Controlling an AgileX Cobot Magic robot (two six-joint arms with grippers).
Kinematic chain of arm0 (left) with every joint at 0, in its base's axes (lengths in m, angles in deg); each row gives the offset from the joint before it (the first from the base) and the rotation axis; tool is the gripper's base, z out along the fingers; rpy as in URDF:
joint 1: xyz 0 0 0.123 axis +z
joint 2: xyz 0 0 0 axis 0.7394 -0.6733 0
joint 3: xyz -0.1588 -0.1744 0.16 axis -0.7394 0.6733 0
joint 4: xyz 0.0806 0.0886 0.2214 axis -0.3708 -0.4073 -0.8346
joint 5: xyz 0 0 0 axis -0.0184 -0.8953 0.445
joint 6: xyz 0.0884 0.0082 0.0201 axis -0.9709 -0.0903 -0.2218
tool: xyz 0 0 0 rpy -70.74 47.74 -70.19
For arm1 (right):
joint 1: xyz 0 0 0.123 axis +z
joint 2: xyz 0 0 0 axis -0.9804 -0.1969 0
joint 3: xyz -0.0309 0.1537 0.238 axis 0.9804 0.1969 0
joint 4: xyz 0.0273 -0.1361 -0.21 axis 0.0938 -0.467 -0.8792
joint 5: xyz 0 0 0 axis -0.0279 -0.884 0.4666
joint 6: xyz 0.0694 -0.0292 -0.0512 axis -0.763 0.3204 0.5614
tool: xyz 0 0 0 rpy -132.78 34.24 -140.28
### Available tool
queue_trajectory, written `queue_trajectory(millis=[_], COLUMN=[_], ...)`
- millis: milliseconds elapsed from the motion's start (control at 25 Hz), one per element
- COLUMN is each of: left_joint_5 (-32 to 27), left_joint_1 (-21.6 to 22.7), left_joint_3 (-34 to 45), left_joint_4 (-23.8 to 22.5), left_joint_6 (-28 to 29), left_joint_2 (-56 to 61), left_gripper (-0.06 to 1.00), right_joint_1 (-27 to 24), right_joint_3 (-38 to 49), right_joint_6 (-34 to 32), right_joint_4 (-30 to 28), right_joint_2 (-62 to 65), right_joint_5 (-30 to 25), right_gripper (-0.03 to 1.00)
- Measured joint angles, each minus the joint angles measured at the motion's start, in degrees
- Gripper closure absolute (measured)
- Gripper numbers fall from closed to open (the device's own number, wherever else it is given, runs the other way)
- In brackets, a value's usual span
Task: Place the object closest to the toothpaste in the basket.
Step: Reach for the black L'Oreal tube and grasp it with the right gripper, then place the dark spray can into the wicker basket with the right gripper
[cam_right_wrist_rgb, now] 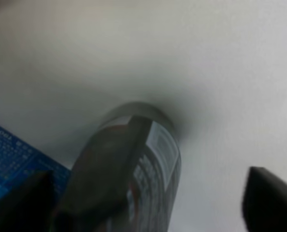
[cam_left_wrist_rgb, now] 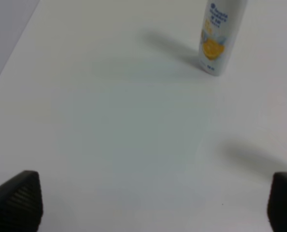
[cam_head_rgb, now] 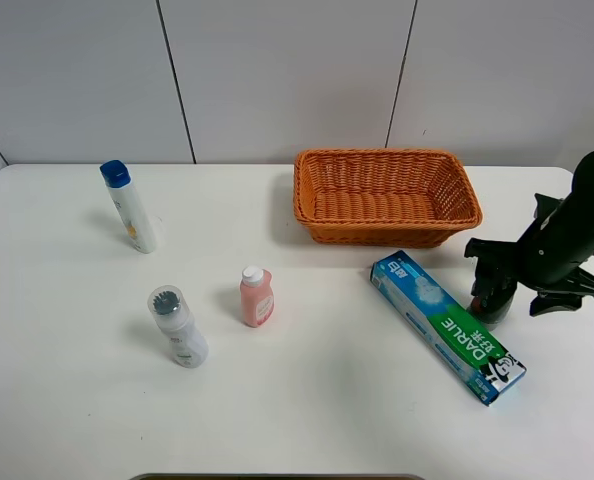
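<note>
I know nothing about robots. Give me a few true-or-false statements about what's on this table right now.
1. The basket has nothing in it. True.
2. The toothpaste lies inside the basket. False: it lies on the table, in front of the basket.
3. The right gripper is open, with the dark bottle between its fingers. True.
4. The pink bottle lies on its side. False: it stands upright.
5. The left gripper holds the blue-capped bottle. False: it is open and holds nothing; that bottle stands apart from it.
</note>
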Motion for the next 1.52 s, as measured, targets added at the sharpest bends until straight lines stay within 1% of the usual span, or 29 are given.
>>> queue_trajectory(millis=[200, 240, 280, 1240, 1520], left_joint_5=[0.00, 0.00, 0.00, 0.00, 0.00], left_joint_1=[0.00, 0.00, 0.00, 0.00, 0.00], left_joint_3=[0.00, 0.00, 0.00, 0.00, 0.00], left_joint_4=[0.00, 0.00, 0.00, 0.04, 0.04], left_joint_6=[0.00, 0.00, 0.00, 0.00, 0.00], left_joint_2=[0.00, 0.00, 0.00, 0.00, 0.00], left_gripper=[0.00, 0.00, 0.00, 0.00, 0.00], right_joint_1=[0.17, 0.16, 0.16, 0.16, 0.16], right_joint_3=[0.00, 0.00, -0.02, -0.02, -0.02], right_joint_6=[-0.50, -0.61, -0.61, -0.61, -0.61], right_joint_4=[0.06, 0.06, 0.11, 0.11, -0.67], right_joint_2=[0.00, 0.00, 0.00, 0.07, 4.60], right_joint_5=[0.19, 0.19, 0.23, 0.23, -0.17], right_gripper=[0.53, 0.58, 0.60, 0.60, 0.60])
